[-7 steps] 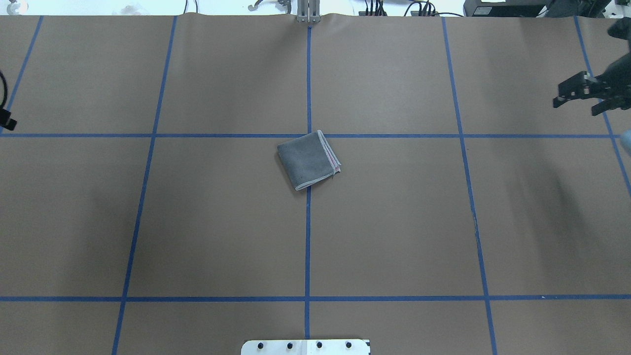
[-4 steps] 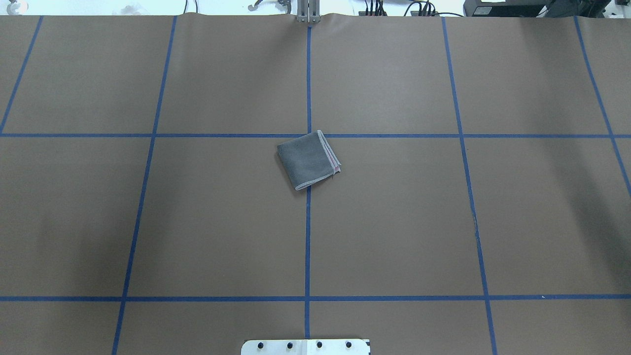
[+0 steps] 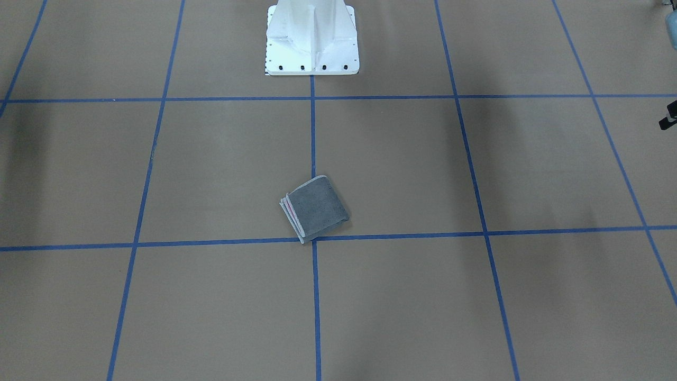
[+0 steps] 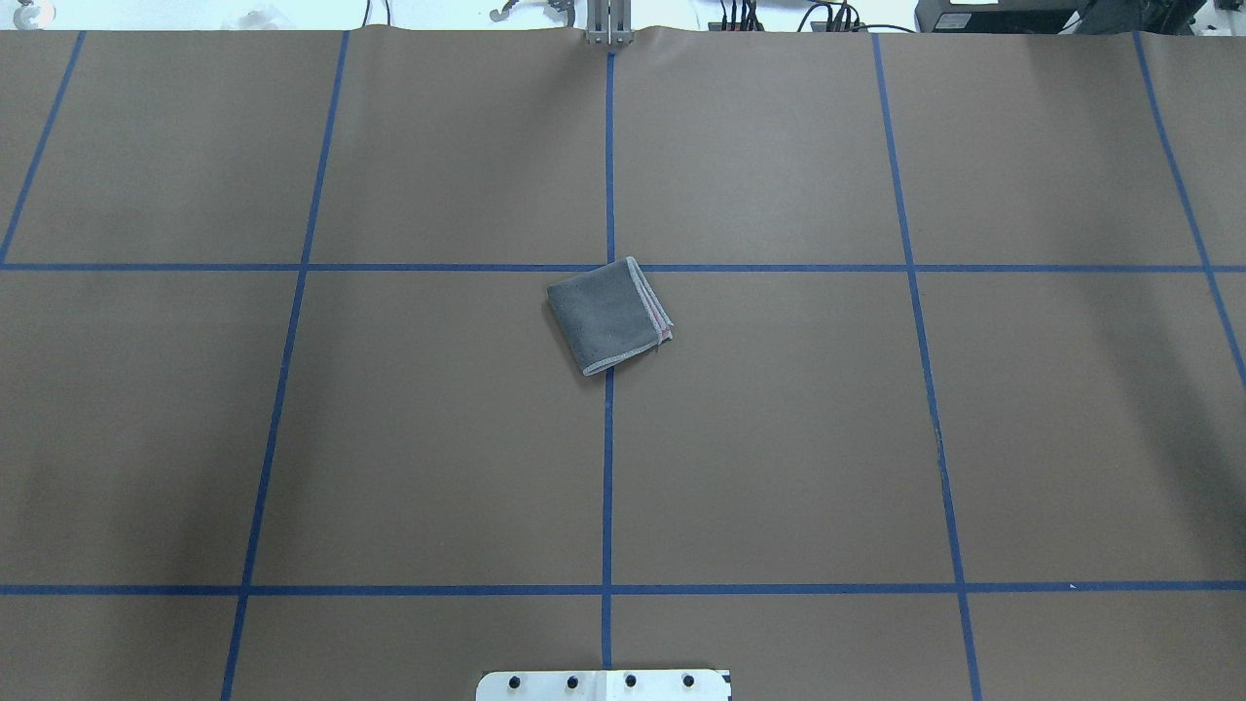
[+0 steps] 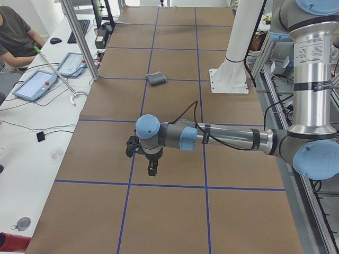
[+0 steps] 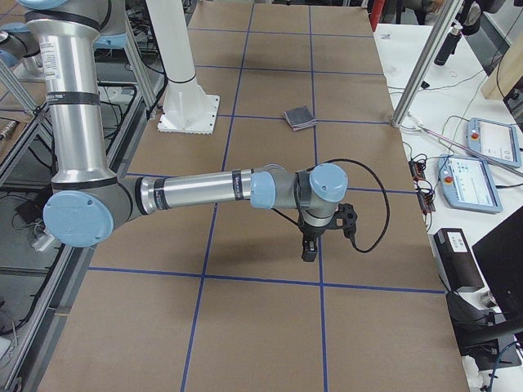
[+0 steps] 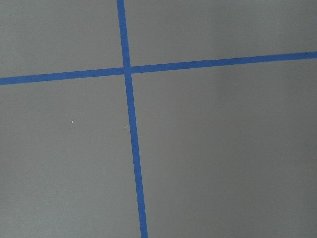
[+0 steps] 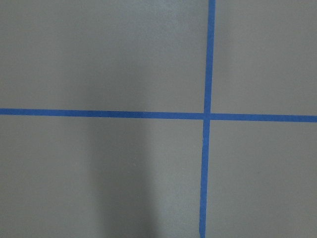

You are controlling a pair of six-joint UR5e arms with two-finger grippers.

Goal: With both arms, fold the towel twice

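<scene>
The towel (image 4: 608, 316) lies folded into a small square at the table's middle, dark grey face up, hemmed edges stacked along one side with a thin pink line between them; it also shows in the front view (image 3: 316, 209) and both side views (image 5: 156, 79) (image 6: 300, 118). My left gripper (image 5: 151, 168) hangs over the table far from the towel, fingers pointing down; I cannot tell if it is open or shut. My right gripper (image 6: 308, 247) hangs likewise at the other end; I cannot tell its state. Both wrist views show only bare table.
The white pedestal base (image 3: 312, 37) stands at the robot's side of the table. Blue tape lines (image 4: 607, 467) grid the brown surface. A white side bench with tablets (image 5: 37, 84) and a seated operator (image 5: 16, 32) runs along the far edge, with metal posts (image 5: 79, 37).
The right gripper at the overhead view's right edge and a black bit at its left edge have both moved out of that view. The towel has not moved.
</scene>
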